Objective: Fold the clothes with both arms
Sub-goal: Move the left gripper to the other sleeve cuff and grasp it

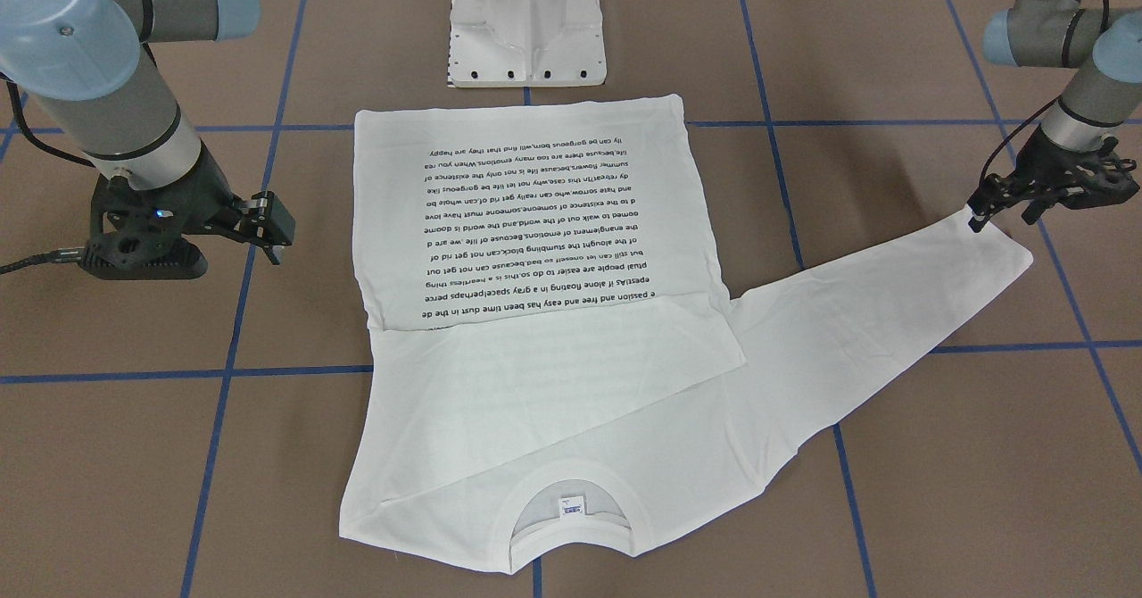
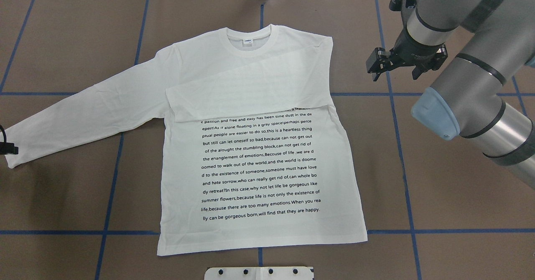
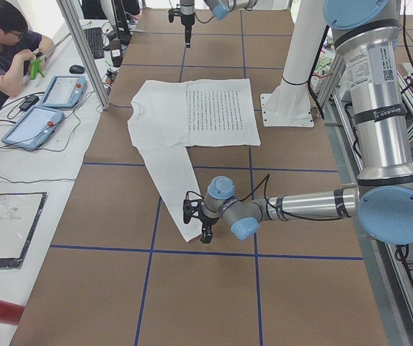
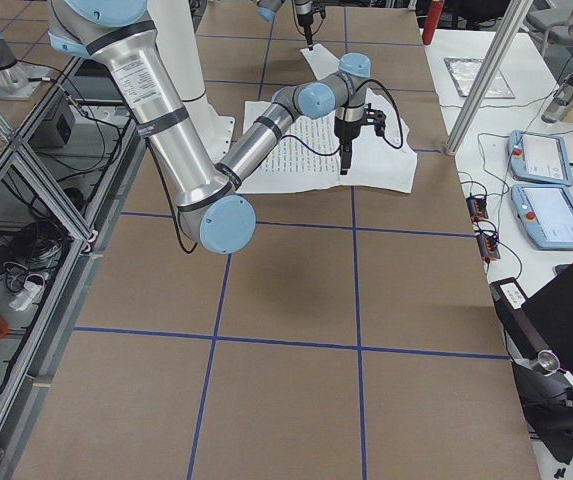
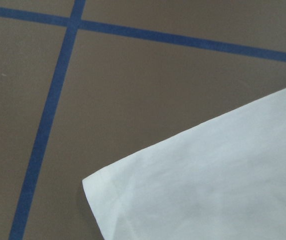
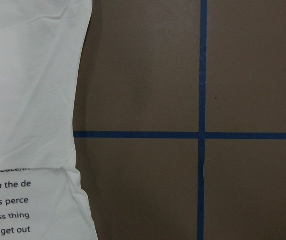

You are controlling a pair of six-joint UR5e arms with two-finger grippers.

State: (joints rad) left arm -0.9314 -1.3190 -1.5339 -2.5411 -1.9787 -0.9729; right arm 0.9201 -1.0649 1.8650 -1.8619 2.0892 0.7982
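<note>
In the front-facing view the white T-shirt [image 1: 544, 330] is seen spread flat on the table [image 1: 937, 491], its hem toward the robot-side edge and its collar [image 1: 571, 513] toward the operators' edge; one sleeve is already folded across the chest, while the other sleeve [image 1: 892, 312] stretches out toward the table's left end. The left gripper [image 1: 981, 214] is set right at that cuff, but its fingers are not closed on the cloth. If only a thin edge is caught, the cuff is likely to slip free during the lift. The right gripper [image 1: 268, 223] is held beside the shirt without touching it, fingers wide open and empty. In the overhead view the right gripper [image 2: 382, 64] is seen over bare table just off the folded shoulder; a carry of the sleeve across the body could be dragged over the folded sleeve and undo it. In the left side view the outstretched sleeve is shown lying slack, so bunching may be caused by a low sweep. In the left wrist view only the cuff corner [image 5: 202, 180] on the table is shown, no fingers. In the right wrist view the shirt's side edge [image 6: 78, 150] is shown, untouched.
</note>
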